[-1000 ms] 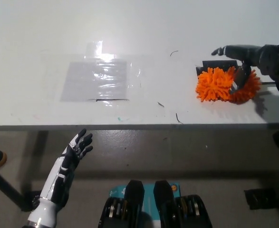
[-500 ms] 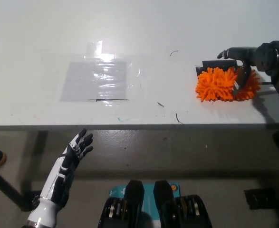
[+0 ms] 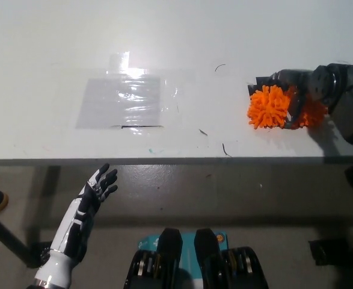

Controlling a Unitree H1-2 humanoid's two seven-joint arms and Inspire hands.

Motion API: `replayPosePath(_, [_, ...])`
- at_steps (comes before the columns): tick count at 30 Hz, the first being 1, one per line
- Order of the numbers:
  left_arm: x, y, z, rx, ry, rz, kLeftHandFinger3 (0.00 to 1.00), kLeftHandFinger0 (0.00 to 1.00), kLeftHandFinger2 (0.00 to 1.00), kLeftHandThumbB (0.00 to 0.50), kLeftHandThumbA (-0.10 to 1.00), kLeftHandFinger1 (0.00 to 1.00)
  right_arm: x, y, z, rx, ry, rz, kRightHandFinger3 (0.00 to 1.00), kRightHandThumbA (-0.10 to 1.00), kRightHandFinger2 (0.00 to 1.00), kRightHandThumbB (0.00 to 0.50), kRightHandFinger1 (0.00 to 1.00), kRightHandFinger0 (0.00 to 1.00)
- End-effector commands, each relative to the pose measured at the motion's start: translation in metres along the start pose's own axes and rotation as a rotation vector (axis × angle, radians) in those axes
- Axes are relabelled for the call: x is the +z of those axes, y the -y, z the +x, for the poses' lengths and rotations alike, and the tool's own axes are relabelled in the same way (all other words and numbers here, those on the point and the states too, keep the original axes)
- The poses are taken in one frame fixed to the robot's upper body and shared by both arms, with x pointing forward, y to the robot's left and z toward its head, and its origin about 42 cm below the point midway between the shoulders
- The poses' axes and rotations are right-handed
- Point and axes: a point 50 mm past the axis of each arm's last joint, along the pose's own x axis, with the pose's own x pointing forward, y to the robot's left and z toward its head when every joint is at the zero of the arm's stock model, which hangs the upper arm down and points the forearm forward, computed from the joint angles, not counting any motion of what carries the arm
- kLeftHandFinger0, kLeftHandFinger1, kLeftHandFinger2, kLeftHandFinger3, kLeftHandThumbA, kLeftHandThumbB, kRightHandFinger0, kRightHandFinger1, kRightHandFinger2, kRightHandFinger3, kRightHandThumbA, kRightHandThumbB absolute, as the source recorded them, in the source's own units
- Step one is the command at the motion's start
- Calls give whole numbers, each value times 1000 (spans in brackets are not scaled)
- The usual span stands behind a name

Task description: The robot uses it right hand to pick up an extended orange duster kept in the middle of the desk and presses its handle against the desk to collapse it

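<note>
At the lower left, your left robot hand hangs below the counter edge with its fingers spread and empty, so nothing threatens from that side. Moving right, a clear plastic sheet lies taped flat on the white top; it is glossy under the light, and anything dragged over it could catch its edge, though it sits well apart from the work. At the right, your right robot hand is down over the orange duster, fingers curled into the fluffy head; you cannot tell whether it has a real hold. The duster lies near the right end, not the middle, with a dark flat piece just behind it. The handle is hidden, so you risk closing on soft fibres only, which I judge would slip when lifted. The counter is smooth, with a few small dark marks, and the floor below looks grey and bare.
</note>
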Motion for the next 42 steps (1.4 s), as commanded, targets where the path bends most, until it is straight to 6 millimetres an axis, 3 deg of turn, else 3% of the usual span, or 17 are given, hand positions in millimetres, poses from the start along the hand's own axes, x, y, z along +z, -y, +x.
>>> replayPosePath(1, [12,-4,6,-5,42,1,1000,1000,1000,50,1000,1000,18,28,-6,-130,69,-5,1000,1000,1000,463,1000,1000])
replayPosePath(2, [12,-5,6,-5,43,0,1000,1000,1000,50,1000,1000,18,27,-5,-141,74,-2,1000,1000,1000,460,1000,1000])
replayPosePath(3, [12,-5,7,-7,42,4,1000,1000,1000,51,1000,1000,16,25,-4,-204,82,37,1000,1000,1000,404,1000,1000])
replayPosePath(4, [12,-5,6,-5,41,-1,1000,1000,1000,53,1000,1000,14,22,-3,-253,89,91,1000,795,1000,319,1000,1000])
replayPosePath(5, [12,-5,6,-3,40,-3,1000,1000,1000,46,1000,1000,10,19,-2,-312,95,132,1000,336,996,253,991,956])
replayPosePath(6, [12,-6,5,-2,40,-4,1000,1000,1000,44,1000,1000,10,18,-2,-337,96,129,742,71,704,218,666,591])
replayPosePath(7, [12,-6,5,-2,41,-4,1000,1000,1000,43,1000,1000,4,12,-2,-472,124,117,387,-93,297,211,158,77])
replayPosePath(8, [12,-6,6,-3,43,-5,1000,1000,1000,43,1000,1000,2,12,-2,-502,127,121,295,-100,230,190,40,3])
replayPosePath(9, [12,-6,6,-4,44,-5,1000,1000,1000,44,1000,1000,1,12,-3,-526,127,126,329,-100,301,184,43,1])
replayPosePath(10, [12,-6,6,-4,42,-3,1000,1000,1000,50,1000,1000,-3,12,-5,-579,138,145,464,-100,551,176,158,0])
replayPosePath(11, [12,-7,6,-3,42,-2,1000,1000,1000,51,1000,1000,-5,13,-6,-608,160,166,666,-100,754,164,300,0])
replayPosePath(12, [12,-7,6,-3,40,-3,1000,1000,1000,53,1000,1000,-6,14,-6,-613,161,172,854,-100,829,159,390,0])
replayPosePath(13, [12,-7,7,-4,37,-3,1000,1000,1000,63,1000,1000,-8,16,-8,-626,165,182,946,-100,847,151,460,7])
replayPosePath(14, [12,-7,7,-8,39,0,1000,1000,1000,69,1000,1000,-11,17,-9,-639,173,191,977,-100,874,156,502,24])
replayPosePath(30, [13,-7,10,-7,54,-11,1000,1000,1000,120,1000,1000,-26,33,-21,-755,226,267,1000,-100,925,144,552,26])
replayPosePath(38, [13,-7,10,-5,55,-19,1000,1000,1000,133,1000,1000,-26,46,-28,-820,255,276,965,-100,883,137,491,0])
replayPosePath(42, [13,-8,12,-5,63,-22,1000,1000,1000,128,1000,1000,-25,58,-33,-872,260,276,887,-100,811,156,447,0])
